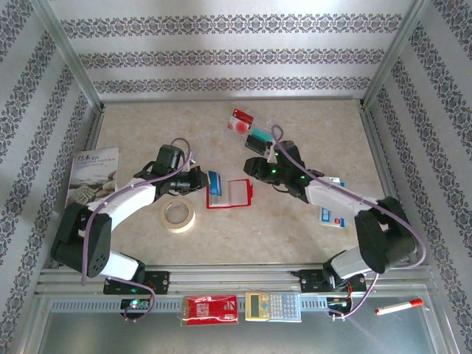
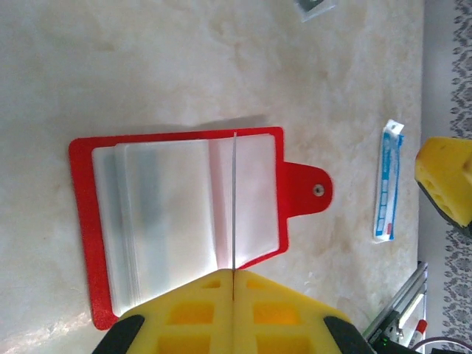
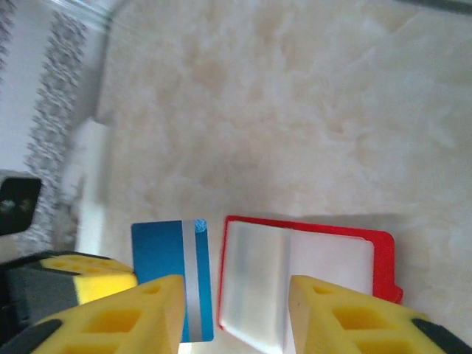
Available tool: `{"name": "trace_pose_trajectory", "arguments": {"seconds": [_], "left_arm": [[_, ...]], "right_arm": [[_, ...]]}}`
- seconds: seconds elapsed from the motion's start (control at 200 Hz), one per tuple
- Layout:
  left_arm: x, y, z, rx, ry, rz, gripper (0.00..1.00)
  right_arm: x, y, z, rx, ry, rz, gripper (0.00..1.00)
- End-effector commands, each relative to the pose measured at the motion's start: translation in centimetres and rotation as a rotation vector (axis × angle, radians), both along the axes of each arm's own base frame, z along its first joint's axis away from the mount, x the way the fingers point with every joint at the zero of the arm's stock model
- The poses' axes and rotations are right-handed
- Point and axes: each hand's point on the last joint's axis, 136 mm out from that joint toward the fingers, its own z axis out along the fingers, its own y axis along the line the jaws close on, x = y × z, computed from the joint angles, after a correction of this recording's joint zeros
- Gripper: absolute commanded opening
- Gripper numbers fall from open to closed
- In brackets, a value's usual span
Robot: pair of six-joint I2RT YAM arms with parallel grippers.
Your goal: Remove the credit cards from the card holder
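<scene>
Red card holder [image 1: 237, 193] lies open flat; blue card [image 1: 215, 181] held in the left claw.

A robot lab bench — two arms [image 1: 118, 203] bolted to a metal rail [image 1: 236, 279], boxed in by a frame [image 1: 68, 51] and wallpapered panels [image 1: 236, 44].

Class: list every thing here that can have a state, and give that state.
Holder: open, flat on table.
Left claw: shut on the blue card.
Right claw: open, holding nothing.
Blue card: out, held in left claw.
Red-white card: out, on table.
Teal card: out, on table.
</scene>
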Motion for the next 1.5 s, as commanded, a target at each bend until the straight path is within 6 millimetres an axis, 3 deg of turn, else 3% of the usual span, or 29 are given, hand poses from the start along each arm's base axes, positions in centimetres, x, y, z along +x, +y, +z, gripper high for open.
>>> {"name": "trace_pose_trajectory", "arguments": {"seconds": [0.0, 0.15, 0.325, 0.53, 0.739, 0.939, 1.209, 1.499], "left_arm": [[0.6, -0.1, 2.8, -0.053, -0.077, 0.004, 0.0], [1.8, -1.6, 7.5, -0.252, -0.166, 0.031, 0.0], [2.7, -2.9, 12.2, -0.449, -0.257, 0.054, 0.0], [3.0, -3.6, 13.8, -0.527, -0.276, 0.032, 0.0], [3.0, -4.0, 14.6, -0.584, -0.286, 0.016, 0.0], [3.0, -4.1, 14.4, -0.587, -0.278, 0.009, 0.0], [2.8, -4.1, 14.2, -0.585, -0.273, 0.001, 0.0], [3.0, -3.3, 13.5, -0.579, -0.257, 0.037, 0.02]], "right_arm": [[-0.6, -0.1, 2.7, 0.102, -0.069, 0.048, 0.51], [-1.1, -0.4, 4.6, 0.236, -0.104, 0.045, 0.65], [-1.1, 0.5, 6.7, 0.385, -0.117, 0.065, 0.71], [-1.0, 2.3, 10.0, 0.525, -0.158, 0.154, 0.72], [-0.7, 3.2, 10.1, 0.552, -0.15, 0.18, 0.69], [-1.5, 4.7, 11.1, 0.585, -0.187, 0.26, 0.53], [-1.2, 4.9, 11.4, 0.595, -0.2, 0.259, 0.34], [-1.0, 5.2, 11.8, 0.588, -0.226, 0.27, 0.0]]}}
